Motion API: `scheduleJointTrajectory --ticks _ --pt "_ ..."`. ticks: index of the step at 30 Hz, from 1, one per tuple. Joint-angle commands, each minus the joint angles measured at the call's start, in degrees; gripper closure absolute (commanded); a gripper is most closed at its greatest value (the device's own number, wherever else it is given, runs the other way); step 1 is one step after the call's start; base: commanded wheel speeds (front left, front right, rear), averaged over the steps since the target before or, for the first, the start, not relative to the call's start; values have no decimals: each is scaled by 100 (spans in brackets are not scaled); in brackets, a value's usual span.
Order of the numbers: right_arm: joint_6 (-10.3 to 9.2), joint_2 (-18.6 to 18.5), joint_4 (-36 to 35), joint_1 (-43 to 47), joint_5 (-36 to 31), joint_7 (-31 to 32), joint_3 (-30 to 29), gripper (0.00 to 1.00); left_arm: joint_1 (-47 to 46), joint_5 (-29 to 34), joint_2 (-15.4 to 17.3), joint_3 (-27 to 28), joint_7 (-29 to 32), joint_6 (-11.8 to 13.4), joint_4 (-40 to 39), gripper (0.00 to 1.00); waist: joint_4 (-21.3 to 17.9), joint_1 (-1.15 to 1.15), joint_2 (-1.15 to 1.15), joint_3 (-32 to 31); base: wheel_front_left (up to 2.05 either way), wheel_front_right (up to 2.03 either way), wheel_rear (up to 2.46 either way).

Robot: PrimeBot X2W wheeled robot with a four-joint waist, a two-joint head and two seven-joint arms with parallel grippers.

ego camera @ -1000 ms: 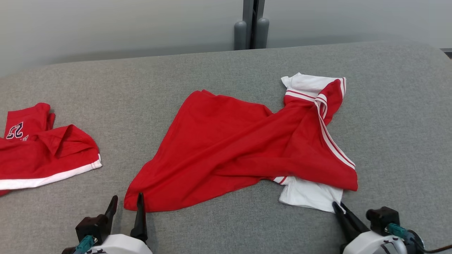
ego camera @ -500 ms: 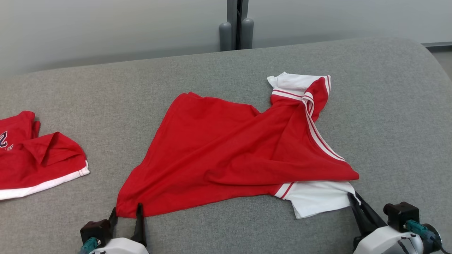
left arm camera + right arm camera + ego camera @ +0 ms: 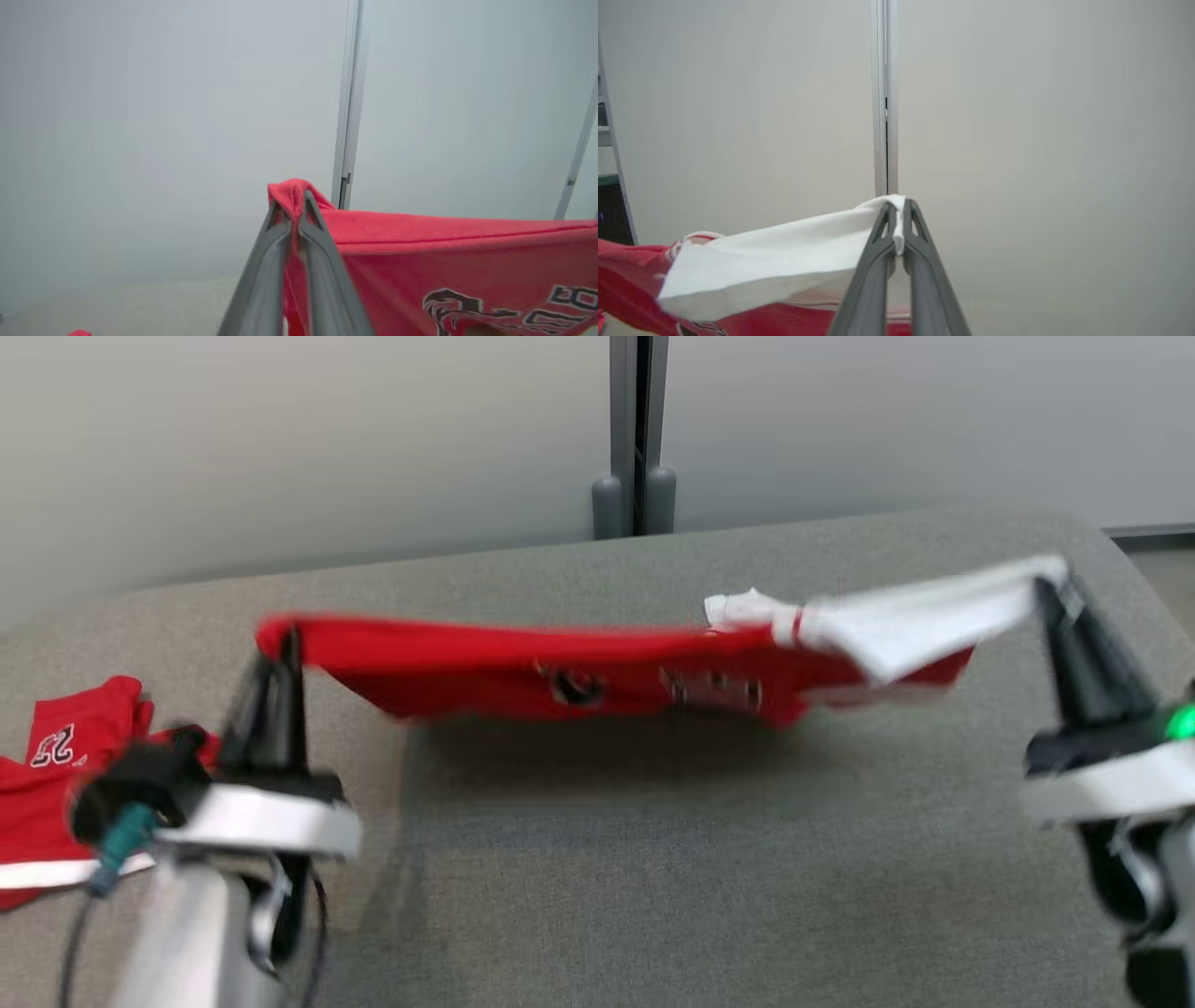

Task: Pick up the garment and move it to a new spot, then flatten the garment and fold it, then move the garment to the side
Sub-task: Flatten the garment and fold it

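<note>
The red shirt (image 3: 523, 663) hangs in the air above the grey table (image 3: 653, 896), stretched sideways with its long axis running left to right between the two arms. The left end effector (image 3: 283, 639) is clenched on a red corner. The right end effector (image 3: 1053, 586) is clamped on the edge of the white part (image 3: 915, 616). Each arm holds its own end, so the coming move likely needs both to travel together. The cloth is thin, soft knit, sagging slightly in the middle, with a dark print. Another red garment (image 3: 56, 775) lies well apart at the left.
</note>
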Motion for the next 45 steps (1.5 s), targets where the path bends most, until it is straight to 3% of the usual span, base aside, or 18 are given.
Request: scheduleJointTrajectory --ticks 1,6,10,17,23,31,36,45 --pt "-2 -149 -124 -270 55 0 -86 100 -305 136 153 83 -2 -55 -246 100 28 0 0 -130 0 0 0" --pt "-2 -609 -422 -1398 302 0 -164 100 -1332 490 689 -20 38 -235 -576 100 76 0 0 -190 0 0 0" --pt "-2 -872 -335 -2238 481 62 -61 100 -2147 450 943 -55 455 -285 -472 100 116 0 0 40 0 0 0" --pt "-2 -978 328 -3538 573 344 170 100 -3141 451 976 -159 832 -236 54 100 202 0 0 1112 0 0 0" --pt "-3 -908 1416 -5042 222 129 219 100 -4463 579 904 -197 294 -19 961 100 243 0 0 2101 0 0 0" --pt "-16 -833 2263 -6570 -224 -13 -173 100 -5878 735 1024 -121 15 162 1728 100 234 0 0 2572 0 0 0" --pt "-17 -726 2166 -5969 -177 -16 -253 100 -5335 627 944 -3 6 123 1808 100 114 0 0 2448 0 0 0" --pt "-21 -362 1963 -3179 431 -18 -55 100 -2610 495 443 481 1 190 1735 100 -204 0 0 2080 0 0 0"
